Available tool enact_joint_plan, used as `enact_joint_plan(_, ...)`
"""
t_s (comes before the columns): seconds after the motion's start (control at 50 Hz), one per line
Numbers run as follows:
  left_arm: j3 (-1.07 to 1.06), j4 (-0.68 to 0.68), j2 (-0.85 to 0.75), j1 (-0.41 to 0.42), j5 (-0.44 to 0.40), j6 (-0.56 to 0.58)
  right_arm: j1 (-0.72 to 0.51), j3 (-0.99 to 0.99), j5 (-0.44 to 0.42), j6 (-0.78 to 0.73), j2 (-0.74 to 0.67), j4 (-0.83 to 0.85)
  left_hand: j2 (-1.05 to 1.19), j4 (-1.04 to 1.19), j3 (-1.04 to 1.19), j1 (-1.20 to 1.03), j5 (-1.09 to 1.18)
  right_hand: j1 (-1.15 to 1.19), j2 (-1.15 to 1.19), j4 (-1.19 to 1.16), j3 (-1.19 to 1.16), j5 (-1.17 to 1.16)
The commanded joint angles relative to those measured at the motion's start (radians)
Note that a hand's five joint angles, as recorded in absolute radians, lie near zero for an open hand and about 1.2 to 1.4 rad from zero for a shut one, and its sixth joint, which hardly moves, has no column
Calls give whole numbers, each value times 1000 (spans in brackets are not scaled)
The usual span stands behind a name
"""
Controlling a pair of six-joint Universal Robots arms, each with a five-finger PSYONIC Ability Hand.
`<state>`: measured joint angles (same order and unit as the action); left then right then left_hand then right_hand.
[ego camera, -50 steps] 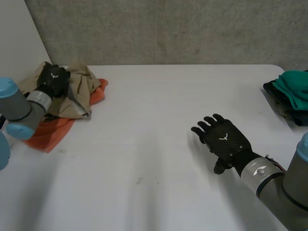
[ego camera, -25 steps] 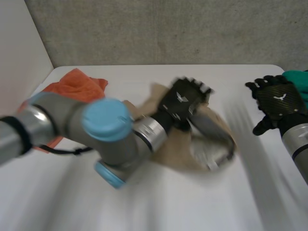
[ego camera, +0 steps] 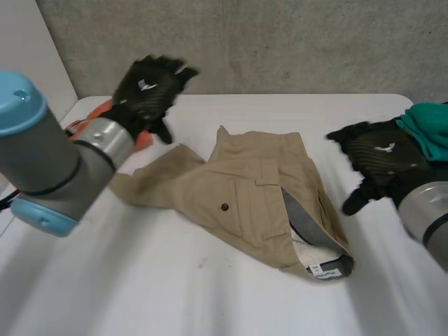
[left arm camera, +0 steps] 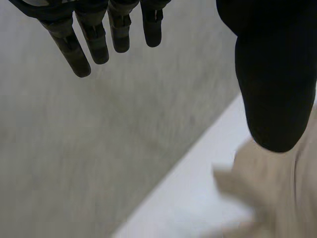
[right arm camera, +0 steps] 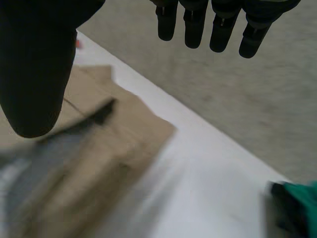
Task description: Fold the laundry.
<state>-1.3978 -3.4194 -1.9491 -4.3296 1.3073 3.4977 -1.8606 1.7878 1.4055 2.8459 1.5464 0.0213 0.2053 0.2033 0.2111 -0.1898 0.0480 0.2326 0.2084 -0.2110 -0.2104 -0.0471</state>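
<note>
Showed black left hand raised, fingers straight, spread, empty, beside crumpled orange cloth. Found rumpled tan fabric trousers lying between both hands. Showed black right hand likewise open, empty. Judged trousers soft, light, floppy; best pinched at waistband nearest right hand.

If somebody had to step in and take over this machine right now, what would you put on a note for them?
Left hand: open, holding nothing, raised near the orange cloth at the table's far left.
Right hand: open, holding nothing, beside the green pile at the right edge.
Khaki garment: mid-table, rumpled, unfolded, neither hand on it.
Done: garment is out on the table.
Left: flatten and fold it; probably the orange cloth next.
</note>
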Motion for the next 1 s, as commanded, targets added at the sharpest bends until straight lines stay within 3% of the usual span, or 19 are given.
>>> enact_joint_plan(0.02, 32, 124, -188, -183, -3, 85, -196, -201, 39, 184, -224, -34, 35, 37, 29, -50, 17, -58, -34, 36, 36, 47)
enact_joint_plan(0.14, 65, 158, -306, -251, -9, 245, -284, -585, 89, 260, -548, -108, 58, 60, 52, -74, 41, -58, -34, 36, 36, 47)
enact_joint_plan(0.26, 94, 163, -384, -257, -11, 296, -290, -902, 87, 273, -801, -218, 129, 130, 123, -144, 111, -58, -34, 36, 36, 47)
enact_joint_plan(0.32, 106, 163, -406, -255, -16, 304, -292, -1011, 86, 277, -902, -245, 266, 268, 261, -282, 249, 8, 32, -29, -30, -19)
enact_joint_plan(0.34, 109, 163, -409, -254, -17, 305, -292, -1027, 86, 277, -920, -245, 293, 295, 287, -308, 275, 60, 85, -82, -83, -71)
enact_joint_plan(0.36, 109, 160, -409, -252, -19, 304, -292, -1047, 87, 277, -946, -242, 342, 344, 337, -358, 325, 270, 294, -292, -292, -281)
enact_joint_plan(0.38, 112, 157, -407, -254, -17, 297, -292, -1054, 90, 277, -959, -241, 529, 531, 523, -544, 512, 394, 418, -416, -416, -405)
enact_joint_plan(0.42, 115, 152, -407, -251, -17, 293, -292, -1065, 92, 277, -973, -239, 694, 696, 689, -710, 677, 606, 630, -627, -628, -617)
enact_joint_plan(0.44, 118, 147, -409, -246, -17, 294, -292, -1068, 92, 270, -976, -238, 777, 779, 771, -792, 759, 935, 960, -957, -958, -946)
enact_joint_plan(0.46, 121, 137, -409, -245, -14, 291, -292, -1067, 90, 270, -970, -238, 1030, 1032, 1024, -1046, 1013, 1161, 1186, -1183, -1184, -1172)
enact_joint_plan(0.48, 123, 129, -409, -243, -11, 290, -292, -1064, 89, 268, -965, -239, 1169, 1171, 1164, -1185, 1152, 1164, 1188, -1185, -1186, -1175)
enact_joint_plan(0.58, 112, 103, -398, -226, 0, 290, -295, -990, 76, 253, -806, -238, 1191, 1193, 1185, -1207, 1174, 1164, 1188, -1185, -1186, -1175)
enact_joint_plan(0.64, 95, 106, -334, -208, 10, 285, -285, -895, 70, 219, -620, -230, 1191, 1193, 1185, -1207, 1174, 1164, 1188, -1185, -1186, -1175)
enact_joint_plan(0.72, 7, 97, -77, -190, 33, 201, -252, -786, 73, 33, -392, -242, 1191, 1193, 1185, -1207, 1174, 1164, 1188, -1185, -1186, -1175)
enact_joint_plan(0.86, -58, 106, 315, -153, 64, 40, -210, -719, 102, -238, -175, -274, 1191, 1193, 1185, -1207, 1174, 1164, 1188, -1185, -1186, -1175)
enact_joint_plan(1.0, -35, 137, 573, -145, 99, -19, -170, -768, 144, -275, 1, -314, 1191, 1193, 1185, -1207, 1174, 1164, 1188, -1185, -1186, -1175)
